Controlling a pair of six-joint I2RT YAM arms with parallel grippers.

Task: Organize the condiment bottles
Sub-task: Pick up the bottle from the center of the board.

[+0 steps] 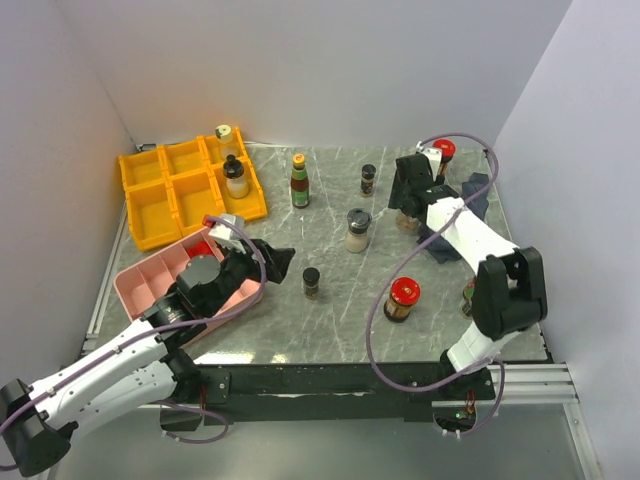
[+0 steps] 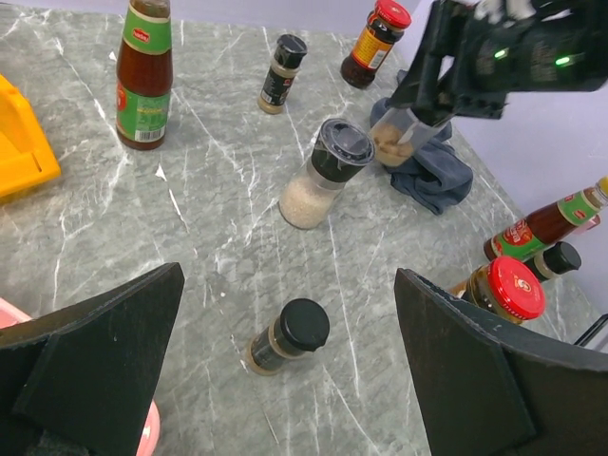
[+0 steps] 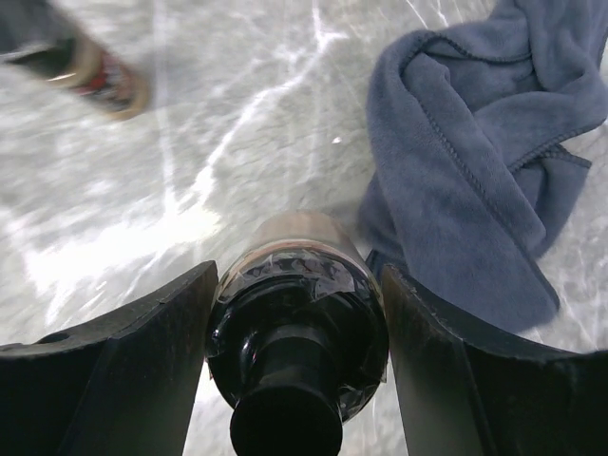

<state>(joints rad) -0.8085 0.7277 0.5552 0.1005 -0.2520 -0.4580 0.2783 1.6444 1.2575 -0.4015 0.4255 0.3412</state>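
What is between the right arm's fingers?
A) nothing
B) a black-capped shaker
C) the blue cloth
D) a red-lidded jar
B: in the right wrist view the black-capped shaker sits pinched between both fingers, with the blue cloth lying beside it.

Light is bright and even; glare is thrown on the worktop [image 3: 142, 237], and the black-capped shaker [image 3: 294, 313] is seen softly blurred.

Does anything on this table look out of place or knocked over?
Only the crumpled cloth, bunched at the back right beside the shaker held in the right end effector; it isn't a bottle. Bottles in clear view stand upright, nothing spilled.
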